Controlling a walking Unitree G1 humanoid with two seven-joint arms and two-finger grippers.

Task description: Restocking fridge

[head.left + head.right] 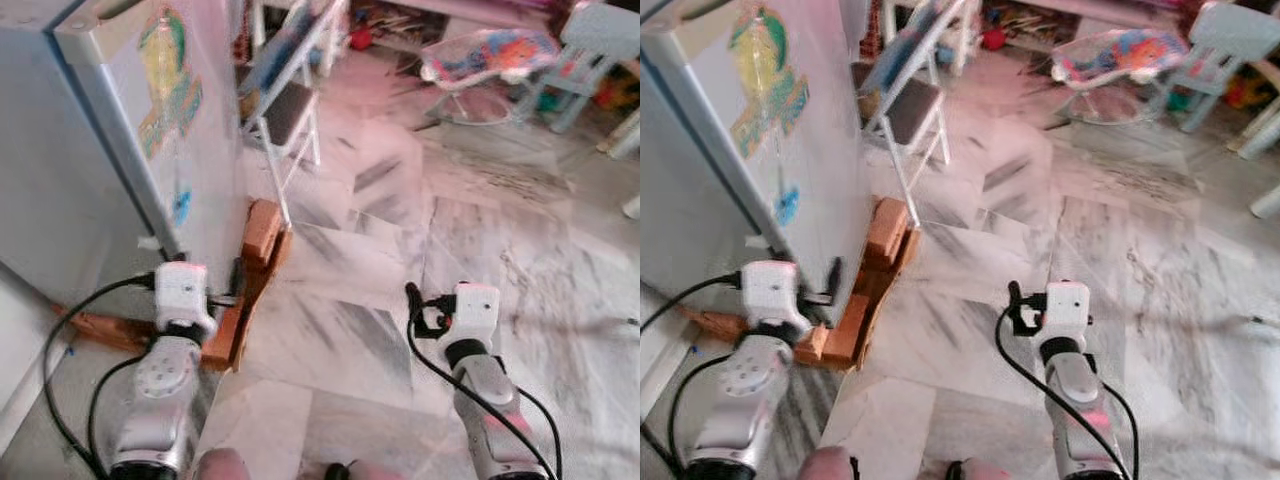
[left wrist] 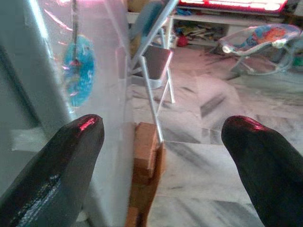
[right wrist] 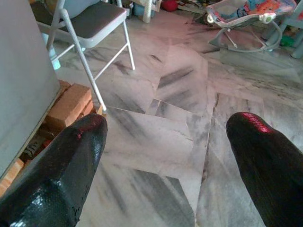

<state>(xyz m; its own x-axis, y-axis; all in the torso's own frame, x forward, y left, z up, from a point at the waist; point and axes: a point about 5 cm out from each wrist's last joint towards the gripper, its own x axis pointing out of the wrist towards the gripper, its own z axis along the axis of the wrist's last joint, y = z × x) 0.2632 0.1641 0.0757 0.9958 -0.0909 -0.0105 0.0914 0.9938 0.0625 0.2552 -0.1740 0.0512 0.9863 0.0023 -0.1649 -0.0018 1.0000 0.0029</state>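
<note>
Grey fridge (image 1: pixel 70 170), one folding chair (image 1: pixel 285 105) beside it; left hand (image 2: pixel 161 156) and right hand (image 3: pixel 165 156), both spread empty.

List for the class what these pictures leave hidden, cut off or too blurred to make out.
- Fridge: top and handle cut off by the head views' edge; contents behind its shut door.
- Door stickers: too blurred to read.
- Folding chair: top cut off.
- Far clutter by the baby bouncer: blurred.
</note>
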